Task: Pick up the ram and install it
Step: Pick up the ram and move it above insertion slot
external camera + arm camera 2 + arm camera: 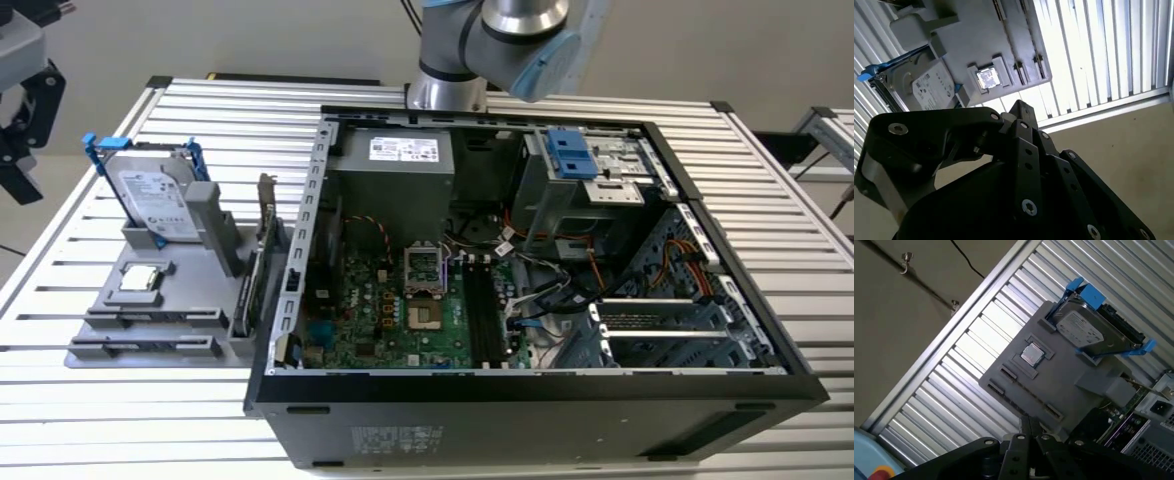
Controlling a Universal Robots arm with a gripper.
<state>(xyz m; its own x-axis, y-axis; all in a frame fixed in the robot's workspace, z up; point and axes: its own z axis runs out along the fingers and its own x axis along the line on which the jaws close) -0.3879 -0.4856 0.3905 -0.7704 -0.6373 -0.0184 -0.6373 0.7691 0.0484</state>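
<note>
Jaws together, over edge of gray tray (1069,387), slatted table (966,370) beside

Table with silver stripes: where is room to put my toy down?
On the exterior view's left, bare slats of the table lie in front of the grey holder and, farther back, behind the hard drive. On that view's right, a narrow strip runs beside the computer case. The holder and the case's inside are crowded.

Open computer case (534,398) on slatted metal table (134,430), motherboard (380,320) at 6 o'clock from power supply (394,175); grey holder tray (167,322) at case's 9 o'clock, with hard drive (151,200) upright at 12 o'clock from processor chip (140,280).
</note>
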